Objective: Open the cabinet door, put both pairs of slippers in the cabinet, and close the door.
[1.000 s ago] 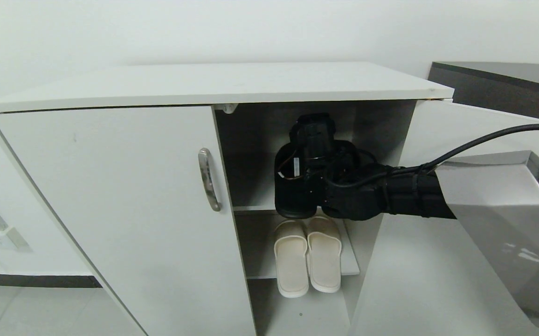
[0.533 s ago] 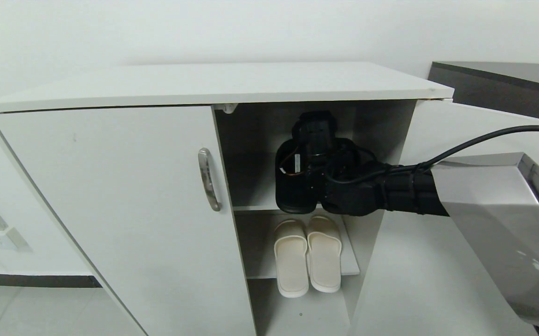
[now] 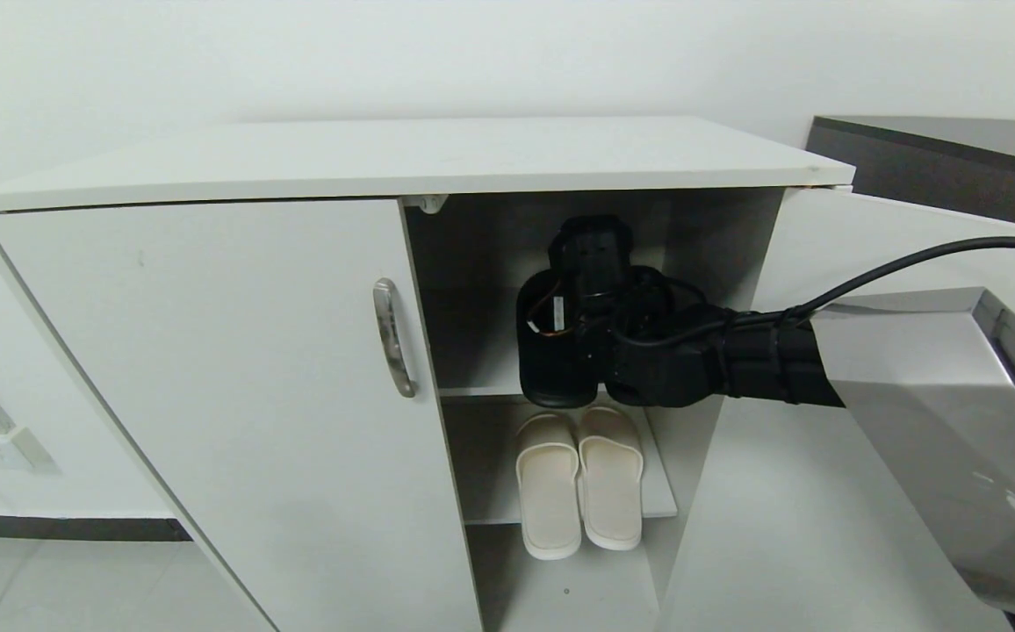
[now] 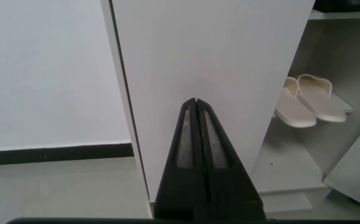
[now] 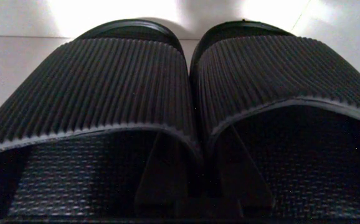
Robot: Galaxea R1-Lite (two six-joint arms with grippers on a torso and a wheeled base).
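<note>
Right gripper (image 5: 195, 155) is pinching the black slippers (image 5: 124, 81) by their inner edges, probably so both land on the upper shelf (image 3: 472, 384) together.

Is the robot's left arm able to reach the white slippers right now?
Probably yes: the white slippers lie on an open shelf with nothing before them, and the right tool holds the black slippers one shelf up.
</note>
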